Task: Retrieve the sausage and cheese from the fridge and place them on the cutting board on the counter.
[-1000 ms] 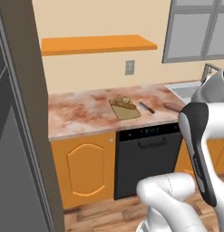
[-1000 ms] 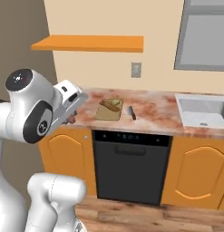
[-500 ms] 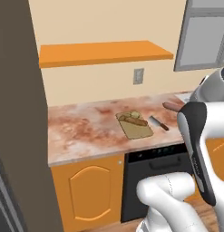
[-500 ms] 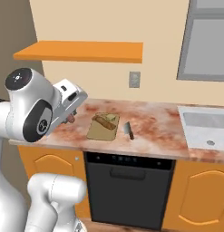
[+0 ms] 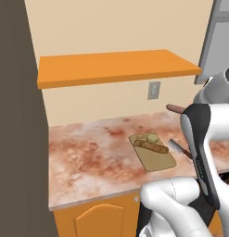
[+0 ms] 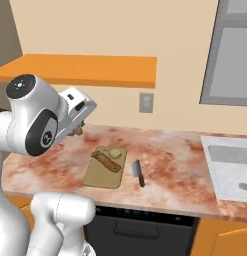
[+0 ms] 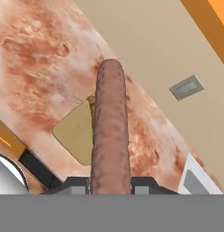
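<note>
While the arm is raised above the counter (image 5: pixel 88 162), the gripper (image 7: pixel 111 183) is clamped on the sausage (image 7: pixel 110 131), which sticks out straight ahead between the two dark fingertips (image 7: pixel 79 185) in the hand view and hides part of the cutting board (image 7: pixel 77 131) below it; in the left base view the sausage's reddish end (image 5: pixel 175 109) pokes out from behind the white arm, above the counter and clear of its surface; in the right base view a small reddish tip (image 6: pixel 78 131) shows just under the hand. On the marbled counter (image 6: pixel 170 165) lies the tan cutting board (image 6: pixel 97 176), and on it rest a brown elongated piece (image 6: pixel 107 161) and, beside its long back side, the pale yellow cheese (image 6: pixel 115 152); the same pair shows in the left base view, the brown piece (image 5: pixel 153 146) lying across the board (image 5: pixel 155 159) with the cheese (image 5: pixel 152 138) just behind it. A knife (image 6: pixel 138 172) with a dark handle lies on the counter just beside the board, on its right; a sink (image 6: pixel 230 167) sits well apart at the counter's right end; an orange wall shelf (image 5: pixel 116 67) hangs above, with a grey outlet (image 6: pixel 146 102) on the wall beneath it.
</note>
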